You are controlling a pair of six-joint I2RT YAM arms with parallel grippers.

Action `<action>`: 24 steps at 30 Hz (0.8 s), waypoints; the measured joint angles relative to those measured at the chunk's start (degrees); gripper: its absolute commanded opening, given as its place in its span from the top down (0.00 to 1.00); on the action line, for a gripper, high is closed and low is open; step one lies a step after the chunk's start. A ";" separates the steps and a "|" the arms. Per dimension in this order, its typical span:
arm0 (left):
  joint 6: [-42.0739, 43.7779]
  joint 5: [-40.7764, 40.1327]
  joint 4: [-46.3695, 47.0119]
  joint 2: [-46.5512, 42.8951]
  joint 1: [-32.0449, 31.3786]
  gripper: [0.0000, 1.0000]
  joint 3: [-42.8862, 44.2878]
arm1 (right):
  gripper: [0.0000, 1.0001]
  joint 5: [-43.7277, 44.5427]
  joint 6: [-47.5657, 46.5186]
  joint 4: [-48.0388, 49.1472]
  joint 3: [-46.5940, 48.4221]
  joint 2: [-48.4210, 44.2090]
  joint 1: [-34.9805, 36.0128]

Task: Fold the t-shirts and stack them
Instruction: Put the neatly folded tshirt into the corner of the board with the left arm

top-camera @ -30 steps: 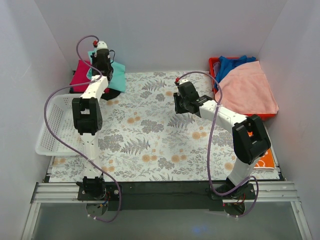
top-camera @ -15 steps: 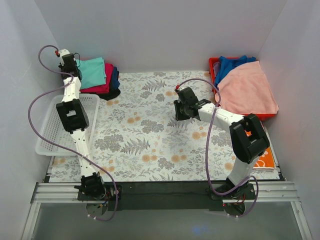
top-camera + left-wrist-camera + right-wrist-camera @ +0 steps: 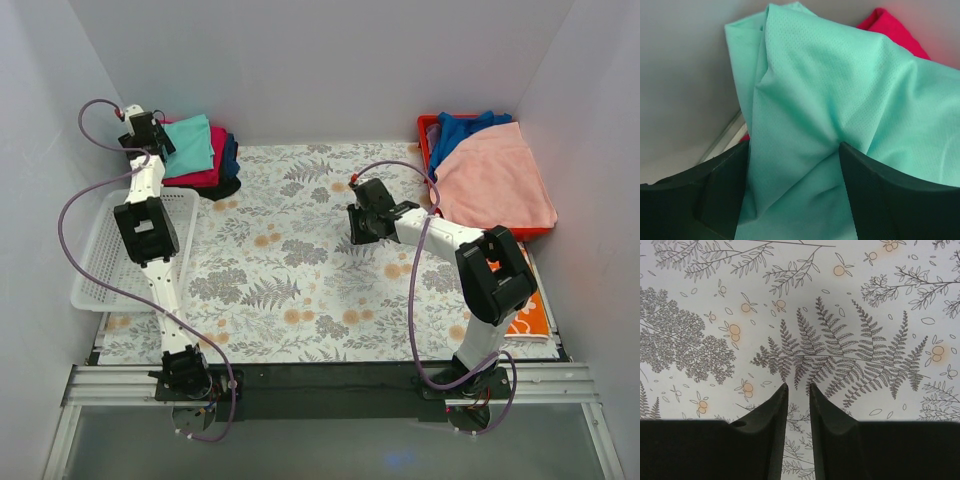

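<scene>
The mint-teal t-shirt (image 3: pixel 192 146) lies folded on top of a stack in the far left corner, over a magenta t-shirt (image 3: pixel 206 173), a dark blue one (image 3: pixel 230 155) and a black one (image 3: pixel 226 188). My left gripper (image 3: pixel 160 140) is at the stack's left edge. In the left wrist view the left gripper (image 3: pixel 793 145) is open, its jaws wide apart, with slack mint cloth (image 3: pixel 830 90) lying between them. My right gripper (image 3: pixel 358 226) hovers over the middle of the patterned table. In its own view the right gripper (image 3: pixel 798 386) shows a narrow gap with nothing in it.
A white mesh basket (image 3: pixel 100 262) sits at the left table edge, beside the left arm. A red bin (image 3: pixel 426 130) at the far right holds a pink cloth (image 3: pixel 497 182) and a blue cloth (image 3: pixel 466 126). An orange item (image 3: pixel 532 320) lies by the right arm's base. White walls close in three sides.
My left arm swung left from above the stack, laying the mint t-shirt on top of it, and its jaws then opened. The right gripper barely shifted.
</scene>
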 measured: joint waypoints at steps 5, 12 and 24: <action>0.13 -0.42 0.72 -4.70 -1.81 0.20 -5.51 | 0.66 3.04 -0.22 0.61 -1.73 -0.76 0.11; 0.94 -0.33 1.44 -20.28 -8.33 0.18 -15.58 | 0.64 7.15 -1.51 0.72 -2.14 -7.72 0.15; -6.62 0.31 2.10 -46.64 -18.73 0.16 -43.23 | 0.62 9.66 -2.27 0.83 -10.56 -27.15 0.22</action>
